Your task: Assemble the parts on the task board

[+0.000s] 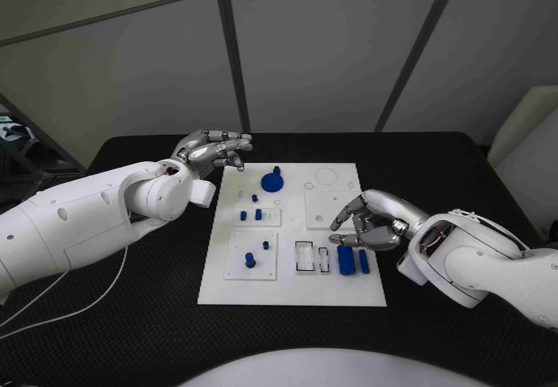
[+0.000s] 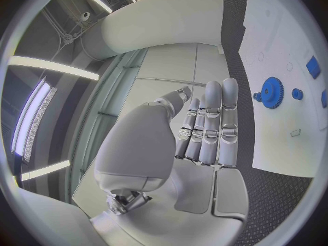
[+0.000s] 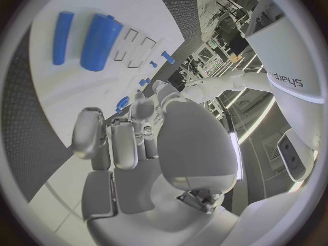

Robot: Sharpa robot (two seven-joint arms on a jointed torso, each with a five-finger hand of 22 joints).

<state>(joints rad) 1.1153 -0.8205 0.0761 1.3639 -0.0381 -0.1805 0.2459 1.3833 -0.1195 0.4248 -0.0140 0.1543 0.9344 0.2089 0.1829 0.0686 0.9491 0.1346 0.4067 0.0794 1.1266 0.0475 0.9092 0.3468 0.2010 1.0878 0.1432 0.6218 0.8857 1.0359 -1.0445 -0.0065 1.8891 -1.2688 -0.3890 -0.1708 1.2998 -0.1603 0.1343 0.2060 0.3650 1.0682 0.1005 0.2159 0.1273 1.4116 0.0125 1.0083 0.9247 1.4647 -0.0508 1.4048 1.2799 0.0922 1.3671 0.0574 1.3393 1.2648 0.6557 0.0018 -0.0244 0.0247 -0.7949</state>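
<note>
Nearest on the task board [image 1: 291, 290] lie a thick blue cylinder [image 1: 345, 260] and a thinner blue pin [image 1: 364, 261], side by side on the right. Just beyond them hovers the right hand [image 1: 370, 222], fingers curled in, holding nothing. A careless descent could knock both parts rolling out of place. Farther off, the blue gear [image 1: 272, 180] lies flat. The left hand [image 1: 213, 151], fingers bent but empty, hangs over the desk [image 1: 139, 322] at the far left corner.

Two smooth white arms with rounded shells; each silver hand, left [image 1: 214, 150] and right [image 1: 370, 221], has segmented metallic fingers [image 2: 213, 123].
</note>
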